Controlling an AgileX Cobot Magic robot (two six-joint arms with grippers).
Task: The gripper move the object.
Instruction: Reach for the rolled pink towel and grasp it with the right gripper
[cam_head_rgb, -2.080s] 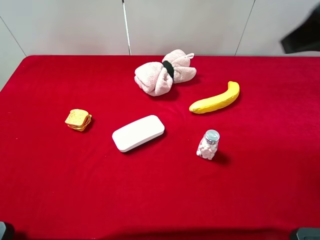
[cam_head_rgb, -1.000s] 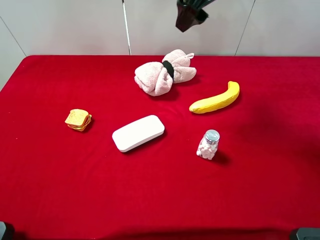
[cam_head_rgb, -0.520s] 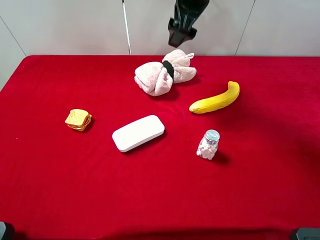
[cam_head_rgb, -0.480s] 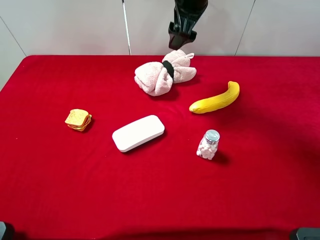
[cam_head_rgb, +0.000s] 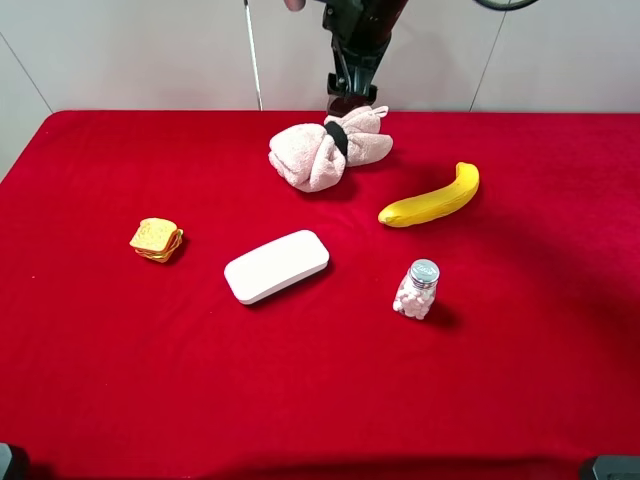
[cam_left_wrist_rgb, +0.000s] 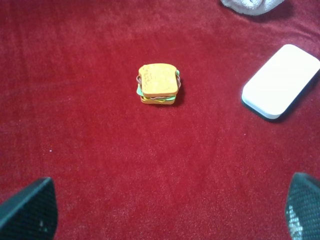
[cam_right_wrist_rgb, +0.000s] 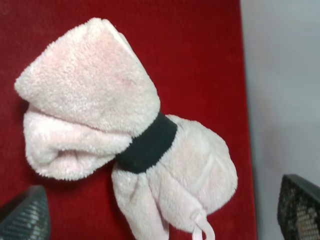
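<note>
The pale pink rolled towel (cam_head_rgb: 328, 150) with a black band lies at the back middle of the red cloth. My right gripper (cam_head_rgb: 347, 100) hangs from the top edge, just over the towel's far end. In the right wrist view the towel (cam_right_wrist_rgb: 125, 135) fills the middle, and the right gripper (cam_right_wrist_rgb: 160, 215) is open, its fingertips (cam_right_wrist_rgb: 22, 217) far apart and clear of it. My left gripper (cam_left_wrist_rgb: 165, 215) is open and empty above the cloth, and does not show in the exterior view.
A yellow banana (cam_head_rgb: 430, 197) lies right of the towel. A white case (cam_head_rgb: 277, 266) and a small jar (cam_head_rgb: 417, 288) are nearer the front. A toy sandwich (cam_head_rgb: 156, 239) is at the left; it also shows in the left wrist view (cam_left_wrist_rgb: 158, 83). A pale wall stands behind the table.
My right arm has come in from the upper right and dropped down toward the towel's far end. The towel and the other things have not moved.
</note>
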